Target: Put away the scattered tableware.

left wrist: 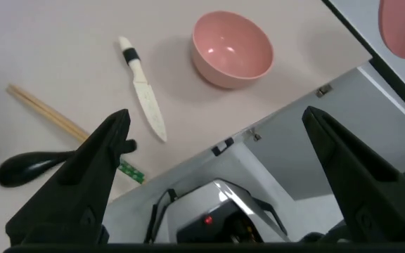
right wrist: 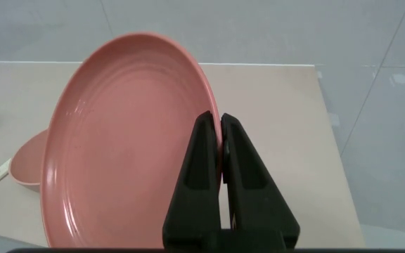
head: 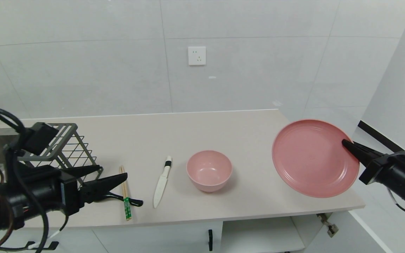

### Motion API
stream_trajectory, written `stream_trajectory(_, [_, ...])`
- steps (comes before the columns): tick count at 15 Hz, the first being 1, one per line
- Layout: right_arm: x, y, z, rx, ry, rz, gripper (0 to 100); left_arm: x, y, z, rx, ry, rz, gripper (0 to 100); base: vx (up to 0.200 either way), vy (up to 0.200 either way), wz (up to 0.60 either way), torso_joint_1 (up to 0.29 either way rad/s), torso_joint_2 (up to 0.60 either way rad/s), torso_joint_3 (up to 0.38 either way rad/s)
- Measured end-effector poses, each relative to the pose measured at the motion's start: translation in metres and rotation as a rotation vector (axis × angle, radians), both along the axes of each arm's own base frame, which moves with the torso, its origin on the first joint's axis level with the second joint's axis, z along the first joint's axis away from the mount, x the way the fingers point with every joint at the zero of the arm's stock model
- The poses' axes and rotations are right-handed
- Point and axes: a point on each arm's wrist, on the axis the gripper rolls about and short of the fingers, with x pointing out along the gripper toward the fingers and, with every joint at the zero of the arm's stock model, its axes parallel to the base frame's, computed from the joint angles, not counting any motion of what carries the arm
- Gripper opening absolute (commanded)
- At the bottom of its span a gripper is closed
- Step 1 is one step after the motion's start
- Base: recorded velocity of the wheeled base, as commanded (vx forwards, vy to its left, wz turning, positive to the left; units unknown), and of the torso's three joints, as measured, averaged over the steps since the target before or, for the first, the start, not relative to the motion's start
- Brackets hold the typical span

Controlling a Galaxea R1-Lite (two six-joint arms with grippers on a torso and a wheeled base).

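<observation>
holding the pink plate (head: 311,158) (right wrist: 118,140) tilted above the table (head: 251,140) at its 3 o'clock end, with the right gripper (head: 346,143) (right wrist: 221,123) clamped on the plate's rim at 3 o'clock. judging it light, stiff plastic: smooth, somewhat slippery, unlikely to shatter, yet apt to pivot in so thin a rim pinch. hovering the left gripper (head: 113,171) (left wrist: 216,114), spread wide and empty, at the 9 o'clock end by the chopsticks (head: 125,191). resting mid-table: pink bowl (head: 209,170), best taken by its rim, and white knife (head: 162,181) at its 9 o'clock, by the handle. no readable writing; only green bands on the chopsticks.
</observation>
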Motion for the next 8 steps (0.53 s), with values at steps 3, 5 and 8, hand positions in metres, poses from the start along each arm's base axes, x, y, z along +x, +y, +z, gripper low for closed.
stream_trajectory(3, [0.0, -0.001, 0.0, 0.0, 0.003, -0.006, 0, 0.025, -0.022, -0.011, -0.015, 0.097, -0.047, 100, 0.0, 0.0, 0.0, 0.0, 0.0, 0.0])
stream_trajectory(5, [0.0, -0.001, -0.001, 0.0, 0.003, -0.006, 0, 0.042, -0.039, -0.012, -0.026, 0.128, -0.04, 100, 0.0, 0.0, 0.0, 0.0, 0.0, 0.0])
stream_trajectory(8, [0.0, -0.001, 0.0, 0.0, 0.001, -0.006, 0, 0.06, -0.052, -0.017, -0.014, 0.142, -0.05, 100, 0.0, 0.0, 0.0, 0.0, 0.0, 0.0])
